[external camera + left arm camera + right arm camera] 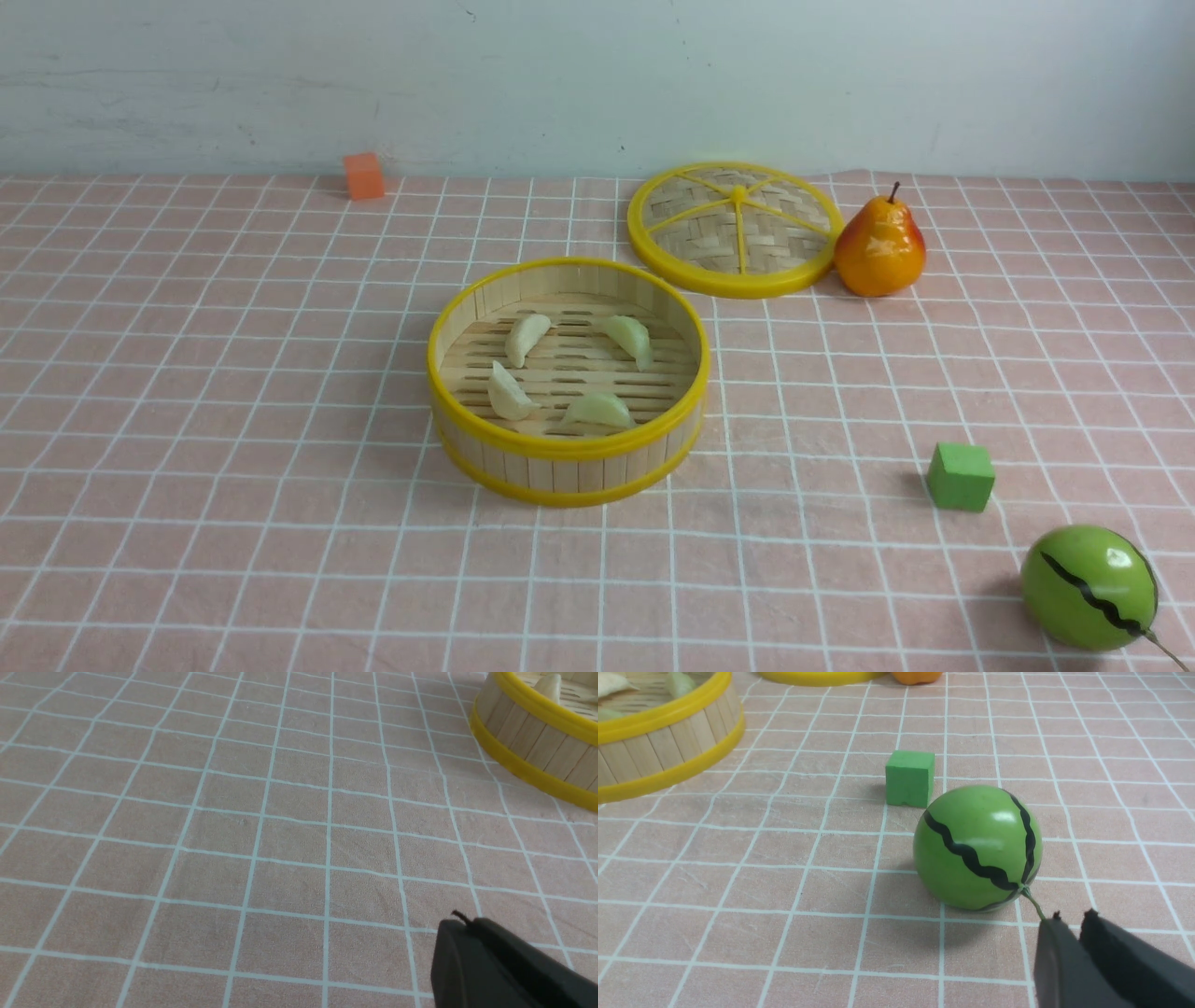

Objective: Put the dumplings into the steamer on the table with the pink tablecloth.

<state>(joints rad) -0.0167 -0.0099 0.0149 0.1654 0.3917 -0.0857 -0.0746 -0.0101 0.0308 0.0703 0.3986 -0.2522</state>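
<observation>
Pink tablecloth (pixel 233 392), dumplings (pixel 527 338) in steamer (pixel 569 448)

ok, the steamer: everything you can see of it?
The steamer is a round, shallow basket with an upright wall of pale bamboo-looking slats, bound by glossy yellow rims at top and bottom. Its floor is slotted slats. It sits flat and uncovered on the pink tablecloth, near the middle of the table. All four dumplings lie inside, spread apart on the floor. Its lid lies apart, farther back to the right, beside a pear. Nothing else touches the basket; neither tool is near it.
</observation>
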